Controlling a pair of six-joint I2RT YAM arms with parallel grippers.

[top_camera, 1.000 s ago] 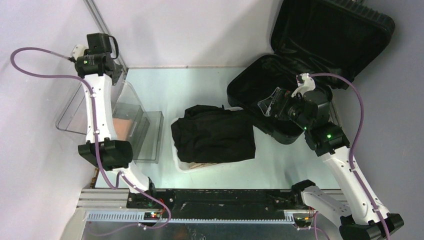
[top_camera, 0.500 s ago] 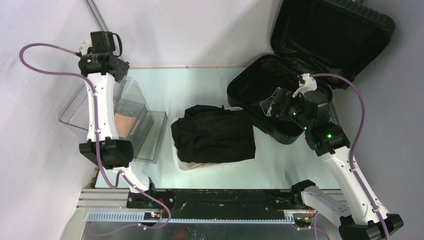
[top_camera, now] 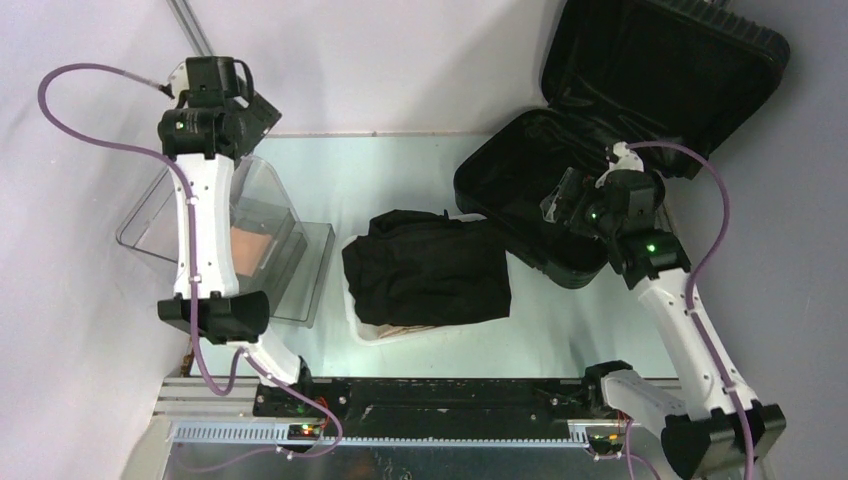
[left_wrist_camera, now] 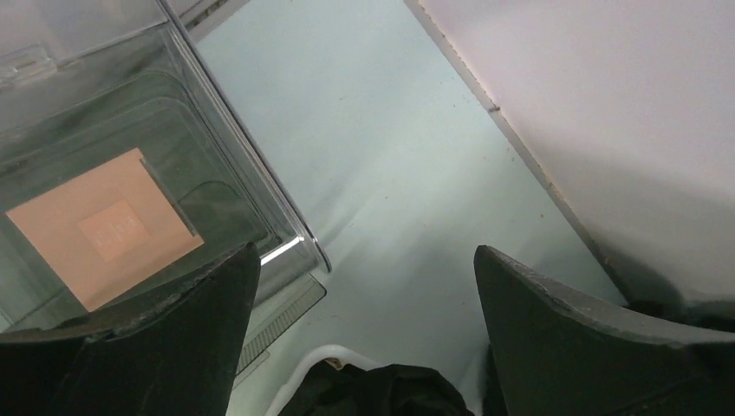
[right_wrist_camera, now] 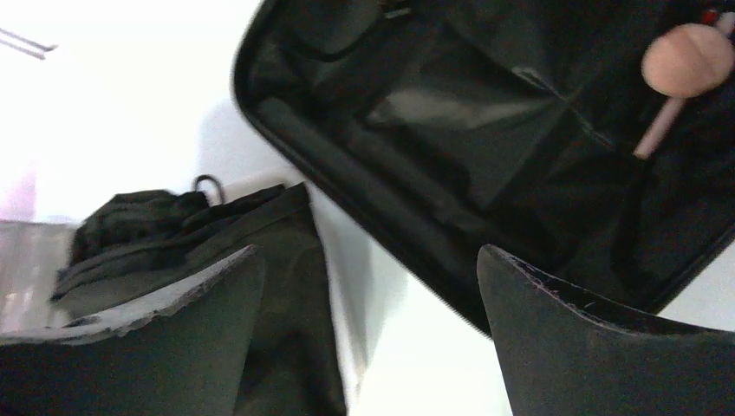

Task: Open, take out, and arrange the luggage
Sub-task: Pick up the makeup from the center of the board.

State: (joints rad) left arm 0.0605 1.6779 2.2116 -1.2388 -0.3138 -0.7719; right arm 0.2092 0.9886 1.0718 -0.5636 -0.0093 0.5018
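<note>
Item 1, table (top_camera: 400, 175): pale green top filling the middle of the overhead frame, carrying everything I list below.

Item 2, luggage (top_camera: 650, 70): black ribbed hard shell in the upper right of the overhead frame. It lies open, with the lid raised against the back wall and the base flat on the table's right end. I see black fabric lining in both halves.

Item 3, black folded garment (top_camera: 425, 270): centre of the frame, lying on top of item 5 and just left of the luggage base.

Item 4, clear plastic container (top_camera: 290, 250): left side of the frame, partly under the left arm.

Item 5, white basket (top_camera: 362, 330): only its lower-left rim shows from under the garment.

Item 6, right gripper (right_wrist_camera: 368, 260): hangs over the near edge of the luggage base. I read the jaws as released, spread wide with nothing between them.

Item 7, left gripper (left_wrist_camera: 364, 260): upper left of the overhead frame, above the far end of the container. Jaws spread wide, nothing between them, bare table showing through the gap.

Item 8, peach-coloured card (left_wrist_camera: 104, 230): lies flat inside the container.

Item 9, pink round-headed stick (right_wrist_camera: 685, 65): upper right of the right wrist view, resting on the luggage lining; I cannot tell what it is
</note>
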